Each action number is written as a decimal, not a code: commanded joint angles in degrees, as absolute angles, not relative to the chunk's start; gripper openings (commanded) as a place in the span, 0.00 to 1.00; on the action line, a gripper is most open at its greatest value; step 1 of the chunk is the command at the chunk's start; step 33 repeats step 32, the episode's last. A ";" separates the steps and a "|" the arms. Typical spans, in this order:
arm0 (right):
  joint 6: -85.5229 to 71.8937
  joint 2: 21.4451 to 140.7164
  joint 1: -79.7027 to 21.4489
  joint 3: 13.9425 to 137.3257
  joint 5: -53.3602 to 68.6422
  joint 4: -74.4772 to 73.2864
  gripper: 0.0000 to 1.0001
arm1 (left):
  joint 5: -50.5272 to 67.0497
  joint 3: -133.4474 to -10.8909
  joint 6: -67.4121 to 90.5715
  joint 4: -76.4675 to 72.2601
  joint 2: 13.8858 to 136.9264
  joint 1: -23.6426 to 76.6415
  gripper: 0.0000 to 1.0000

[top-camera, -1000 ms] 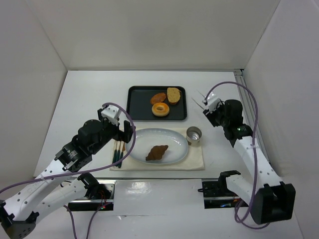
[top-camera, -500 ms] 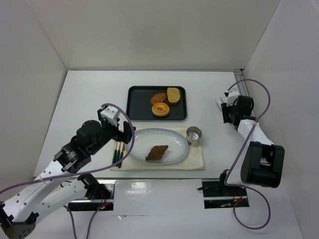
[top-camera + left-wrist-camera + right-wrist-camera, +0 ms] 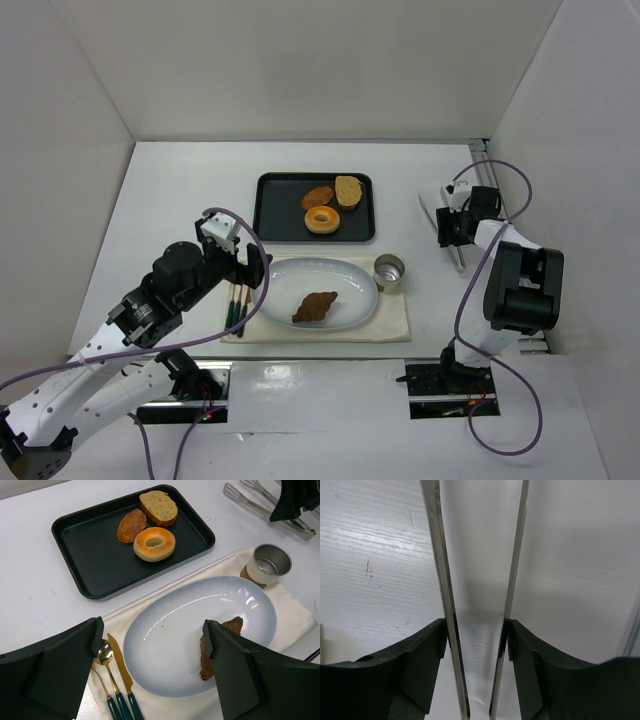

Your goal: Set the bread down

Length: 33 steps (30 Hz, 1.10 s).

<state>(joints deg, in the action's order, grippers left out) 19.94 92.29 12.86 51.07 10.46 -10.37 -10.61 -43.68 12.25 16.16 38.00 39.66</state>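
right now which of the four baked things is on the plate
The dark brown croissant-like bread, alone on the pale oval plate. The doughnut, the orange-brown bun and the tan slice all lie in the black tray.

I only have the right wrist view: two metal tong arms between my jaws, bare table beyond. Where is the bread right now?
Observer: The bread lies on the oval plate, on the near half of the plate, with nothing gripping it.
Operator: And where is the other arm relative to it?
Observer: The left gripper hovers by the plate's left end, jaws open and empty, clear of the bread.
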 commanded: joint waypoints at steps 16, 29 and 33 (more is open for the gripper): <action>21.26 81.78 19.86 52.29 17.75 -19.15 1.00 | -11.77 -43.33 12.57 13.01 37.18 39.37 1.00; 5.89 57.23 21.09 48.79 23.46 -21.80 1.00 | -12.30 -42.80 12.05 13.01 37.79 39.37 1.00; 3.78 53.89 21.09 45.62 21.80 -15.93 1.00 | -11.61 -42.28 12.04 13.01 38.32 39.37 1.00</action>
